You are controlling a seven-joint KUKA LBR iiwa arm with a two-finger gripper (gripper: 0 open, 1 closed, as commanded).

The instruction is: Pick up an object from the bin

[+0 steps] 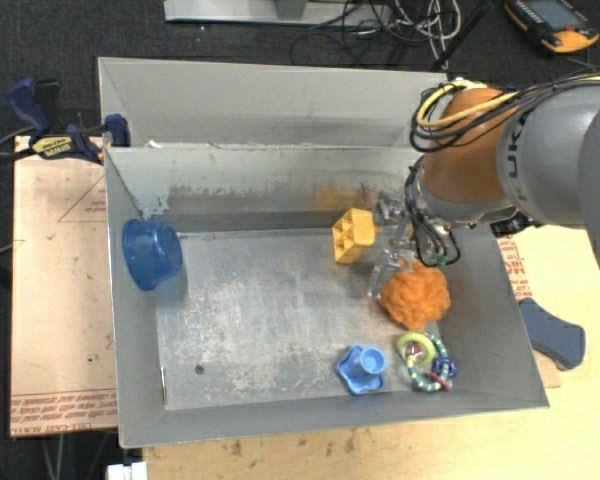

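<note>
The pincer [393,246] hangs right of centre in the bin [260,368], between a yellow studded brick [353,236] and a shaggy orange ball [415,297] just below it; apart or together, I cannot tell; the ball is roundish, with no clear long axis.

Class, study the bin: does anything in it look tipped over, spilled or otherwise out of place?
The blue cup lies on its side against the left wall of the bin instead of standing upright. The yellow block near the back wall seems to sit tilted. Nothing looks spilled or broken.
</note>
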